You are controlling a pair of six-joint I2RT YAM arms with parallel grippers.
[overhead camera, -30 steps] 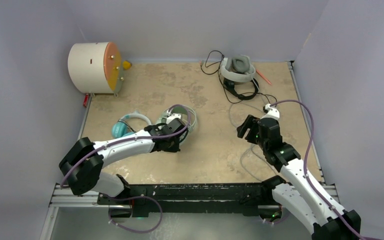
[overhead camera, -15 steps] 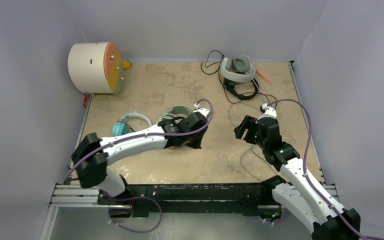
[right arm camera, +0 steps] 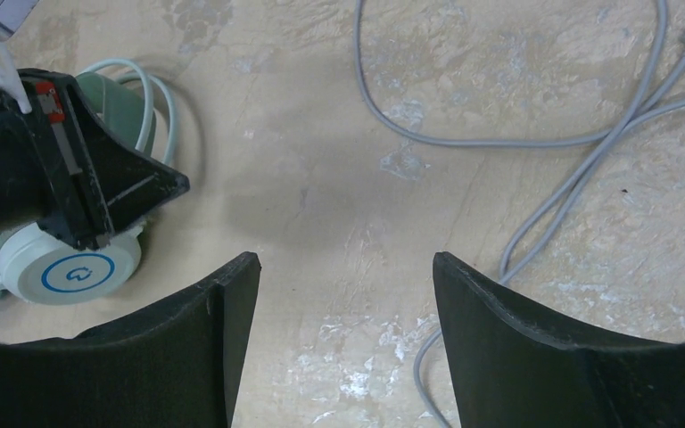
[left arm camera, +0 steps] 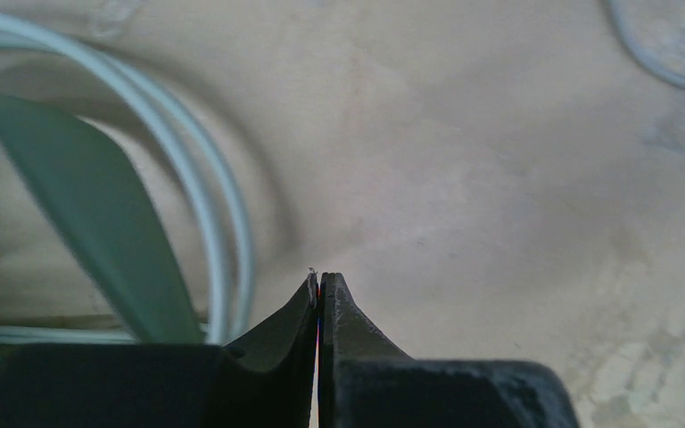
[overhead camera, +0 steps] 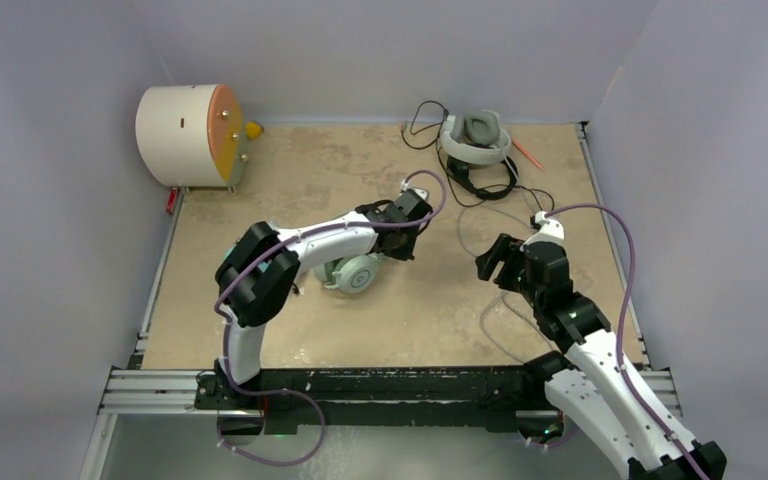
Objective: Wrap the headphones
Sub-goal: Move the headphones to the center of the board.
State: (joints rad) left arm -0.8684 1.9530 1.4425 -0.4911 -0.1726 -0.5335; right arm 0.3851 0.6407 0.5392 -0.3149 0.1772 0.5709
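Observation:
The mint-green headphones [overhead camera: 353, 273] lie at mid-table with a white round cup [right arm camera: 75, 272] facing up. Their green band [left arm camera: 98, 214] and pale cable [left arm camera: 210, 205] show just left of my left gripper [left arm camera: 319, 282]. That gripper is shut with nothing between its tips, and it hovers just right of the headset [overhead camera: 403, 243]. My right gripper [right arm camera: 346, 267] is open over bare table, further right [overhead camera: 500, 262]. A white-and-grey headset [overhead camera: 475, 140] and a thin black one [overhead camera: 482, 180] sit at the far right. The teal headset is hidden behind my left arm.
A loose grey cable [right arm camera: 499, 143] [overhead camera: 482, 320] curls over the table by my right gripper. The cream drum with an orange face [overhead camera: 190, 135] stands at the far left corner. An orange pen [overhead camera: 528, 152] lies near the right wall. Grey walls enclose the table.
My left arm swung right and farther away, off the mint-green headphones, staying shut. The headset's cup now shows, facing up. My right gripper barely shifted.

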